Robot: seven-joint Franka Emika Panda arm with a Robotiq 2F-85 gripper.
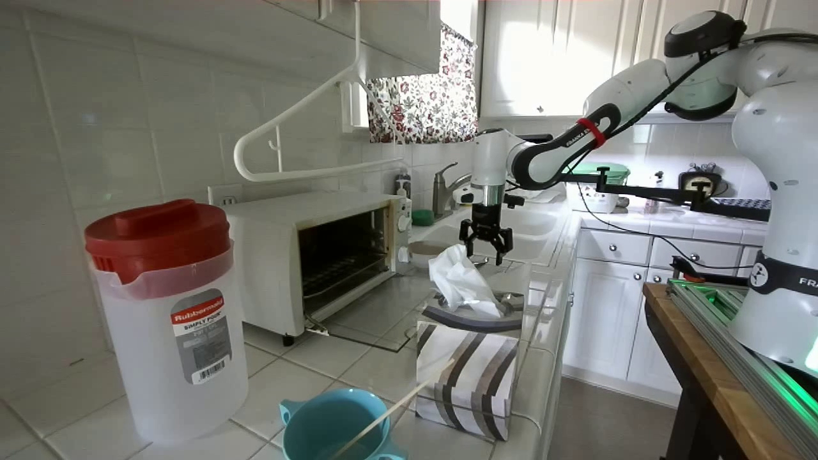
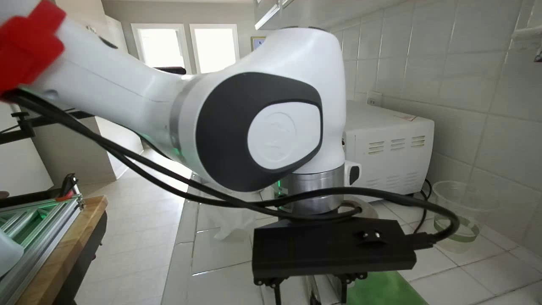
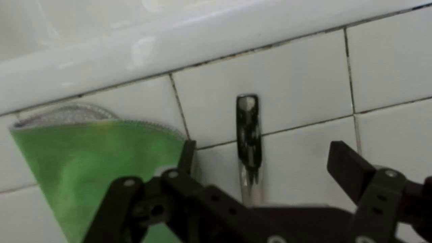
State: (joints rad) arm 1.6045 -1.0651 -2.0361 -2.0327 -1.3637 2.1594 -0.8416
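Wrist view: the hand stands wide and empty above the bench, the metal thing showing between its jaws, beside the cloth. Likely lining up; a grasp would call for lowering straight, clear of the cloth.

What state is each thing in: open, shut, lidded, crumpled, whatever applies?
Claw: open, holding nothing.
Metal handle: seen between the claw's jaws, not gripped.
Green cloth: grey layer showing at one edge.
Toaster oven: door open.
Rubbermaid pitcher: upright, red lid on.
Turquoise cup: upright, thin stick inside.
White tissue or cloth: crumpled.
Drawers: shut.
Upper cabinet doors: shut.
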